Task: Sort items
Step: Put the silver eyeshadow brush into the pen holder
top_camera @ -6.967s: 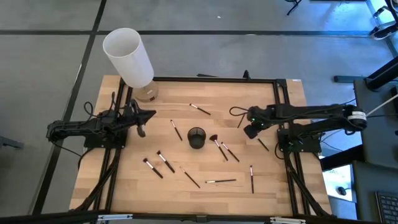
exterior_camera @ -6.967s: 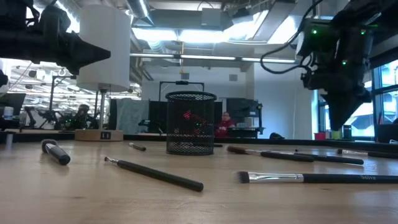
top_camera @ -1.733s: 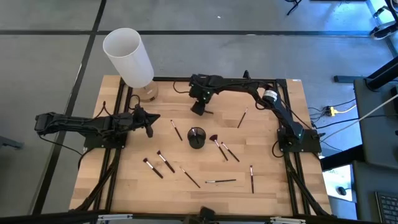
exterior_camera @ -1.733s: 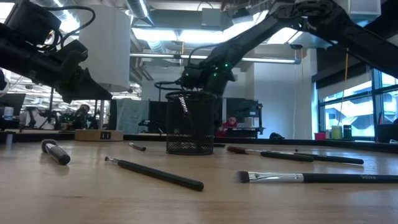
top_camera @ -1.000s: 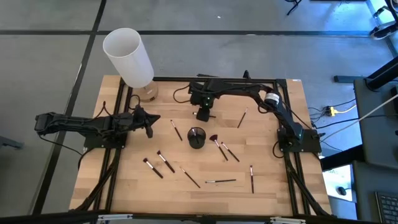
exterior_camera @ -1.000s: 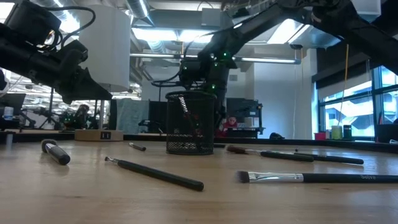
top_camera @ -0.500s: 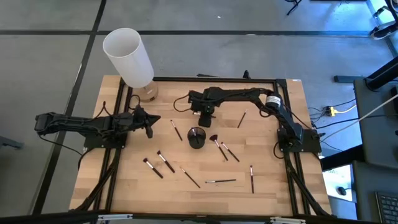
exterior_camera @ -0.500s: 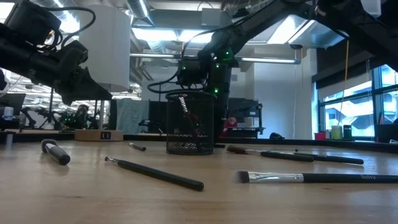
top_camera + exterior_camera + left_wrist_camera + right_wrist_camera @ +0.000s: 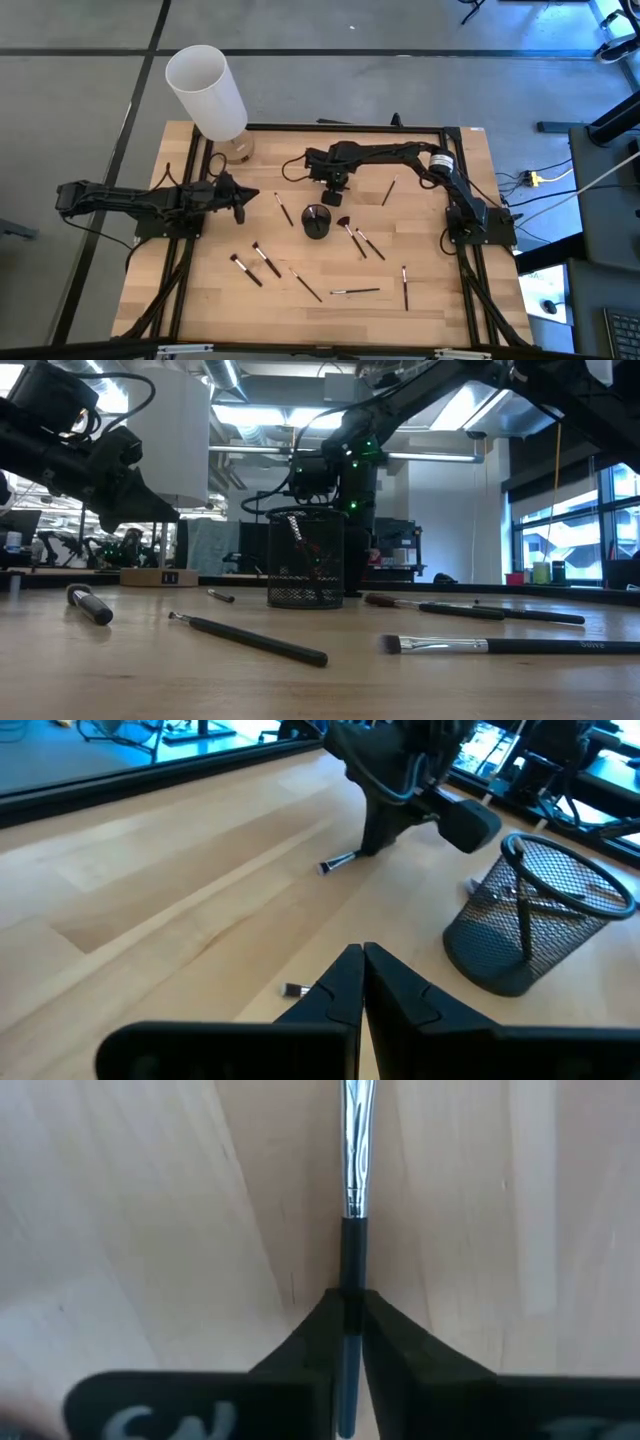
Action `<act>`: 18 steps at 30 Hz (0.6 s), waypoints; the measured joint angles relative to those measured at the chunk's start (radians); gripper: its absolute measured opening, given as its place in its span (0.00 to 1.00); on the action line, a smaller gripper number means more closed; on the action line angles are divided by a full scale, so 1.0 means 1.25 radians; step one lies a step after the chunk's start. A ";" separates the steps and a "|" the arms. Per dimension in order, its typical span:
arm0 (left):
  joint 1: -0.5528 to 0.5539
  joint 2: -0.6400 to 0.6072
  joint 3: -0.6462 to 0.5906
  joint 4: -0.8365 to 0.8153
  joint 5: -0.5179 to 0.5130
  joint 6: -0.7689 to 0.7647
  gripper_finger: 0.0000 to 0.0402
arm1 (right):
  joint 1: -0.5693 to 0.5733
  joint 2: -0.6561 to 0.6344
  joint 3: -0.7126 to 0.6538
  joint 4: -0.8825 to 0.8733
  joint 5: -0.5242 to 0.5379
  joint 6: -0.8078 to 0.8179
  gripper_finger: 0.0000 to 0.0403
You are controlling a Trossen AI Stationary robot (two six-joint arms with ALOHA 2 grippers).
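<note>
Several thin makeup brushes lie flat on the wooden table around a black mesh cup (image 9: 316,221), for instance one brush (image 9: 283,208) to its left and one (image 9: 355,291) near the front. One brush (image 9: 297,530) stands inside the cup, leaning on its wall. My right gripper (image 9: 337,186) reaches over the table just beyond the cup and is shut on a brush (image 9: 355,1150) with a silver ferrule. My left gripper (image 9: 241,207) hovers shut left of the cup, above the table, touching nothing. My right gripper (image 9: 348,1298) pinches the brush by its dark handle (image 9: 350,1265), just behind the silver ferrule. One finger is on each side of the handle. The fingers (image 9: 372,840) come from above, pointing down. The brush lies level on the table, one end (image 9: 338,863) sticking out past the fingers.
A tall white cylinder (image 9: 207,92) stands on a base at the far left corner. A black frame (image 9: 450,132) runs around the table's edges. More brushes (image 9: 390,189) lie right of the cup (image 9: 362,241) and near the right arm. Bare wood (image 9: 230,300) shows near the front left.
My right gripper has moved down toward the table just behind the mesh cup and well away from the table's right edge. The loose brushes and the cup have kept their places.
</note>
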 joint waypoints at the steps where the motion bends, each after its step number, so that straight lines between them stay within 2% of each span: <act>1: 0.000 0.000 0.000 -0.001 0.005 0.000 0.02 | 0.000 -0.011 -0.001 0.000 -0.001 0.008 0.08; 3: 0.000 0.000 0.000 -0.001 0.008 0.000 0.02 | -0.001 -0.037 -0.009 -0.035 -0.007 0.022 0.05; 7: 0.000 0.000 0.000 -0.001 0.023 0.001 0.02 | -0.002 -0.135 -0.008 -0.017 -0.029 0.049 0.01; 11: 0.000 0.000 0.000 -0.007 0.064 0.007 0.02 | 0.001 -0.236 -0.080 0.031 -0.035 0.077 0.01; 15: 0.000 0.000 0.000 -0.012 0.099 0.008 0.02 | 0.011 -0.359 -0.216 0.207 -0.040 0.120 0.01; 18: 0.000 0.000 0.000 -0.012 0.098 0.008 0.02 | 0.008 -0.410 -0.313 0.325 -0.018 0.146 0.01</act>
